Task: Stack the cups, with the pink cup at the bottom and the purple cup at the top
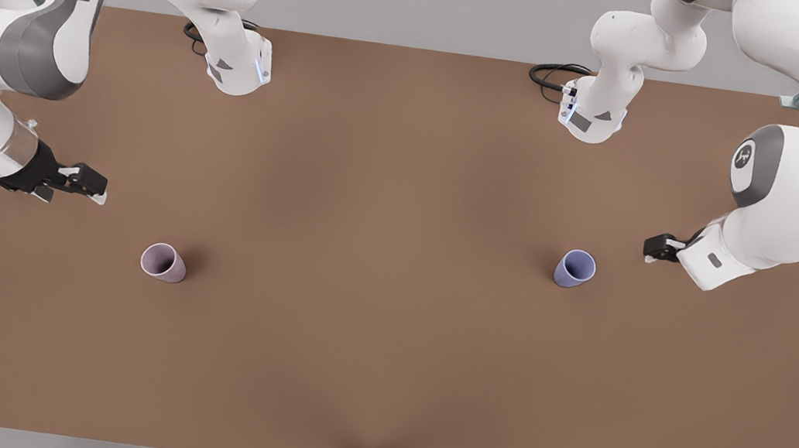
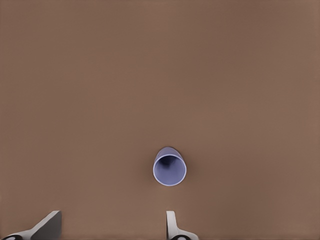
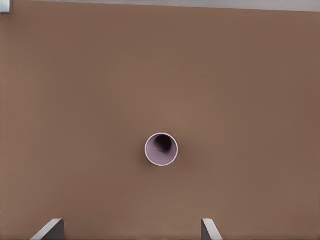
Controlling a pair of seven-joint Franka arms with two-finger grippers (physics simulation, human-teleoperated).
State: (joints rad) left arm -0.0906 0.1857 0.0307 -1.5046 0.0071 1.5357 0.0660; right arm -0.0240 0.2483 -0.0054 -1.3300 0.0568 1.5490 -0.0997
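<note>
Pink cup (image 1: 163,262) and purple cup (image 1: 574,269) stand upright, mouths up, well apart on the tabletop (image 1: 371,314).

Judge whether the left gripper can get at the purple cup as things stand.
Probably yes. The left gripper, fingers open, hangs close beside the purple cup, which stands upright and alone on bare table; nothing lies between them.

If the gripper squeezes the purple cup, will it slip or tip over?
The purple cup stands upright, mouth up, so a low side push may tip it. Its tapered, smooth-looking wall might slide in the left gripper. It looks stiff, probably light.
</note>
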